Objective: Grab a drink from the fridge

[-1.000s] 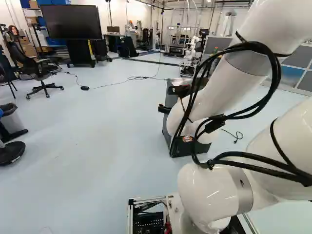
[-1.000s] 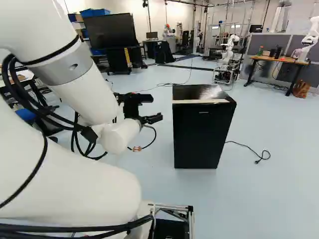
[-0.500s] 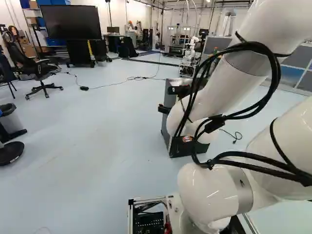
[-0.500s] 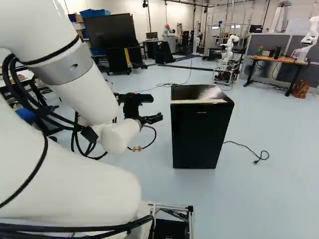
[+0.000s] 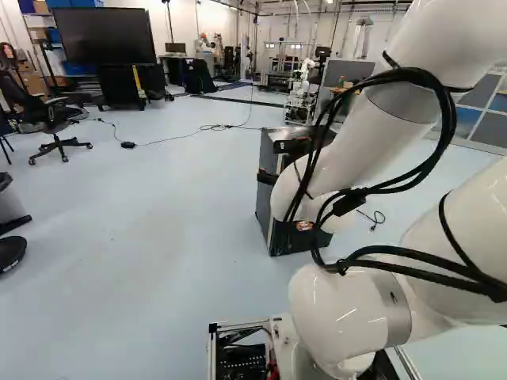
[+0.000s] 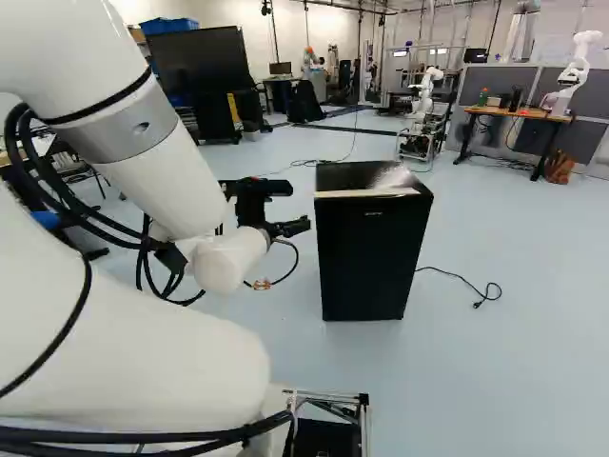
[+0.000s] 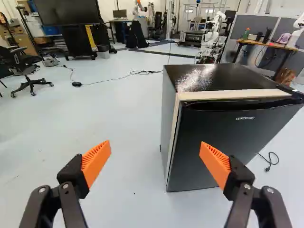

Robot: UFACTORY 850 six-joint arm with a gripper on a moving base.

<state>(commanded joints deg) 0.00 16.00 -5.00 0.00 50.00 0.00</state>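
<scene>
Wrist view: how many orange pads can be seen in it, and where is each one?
2, facing each other on the open gripper: one pad shows against the floor, the other pad partly against the fridge door.

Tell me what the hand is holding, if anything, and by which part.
Nothing: the hand is open, with only floor showing between its fingers.

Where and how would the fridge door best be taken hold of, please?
Probably by the dark recess along the top edge of the fridge door, hooked from above and in front by one finger of the open gripper; the flat front shows no protruding handle.
</scene>
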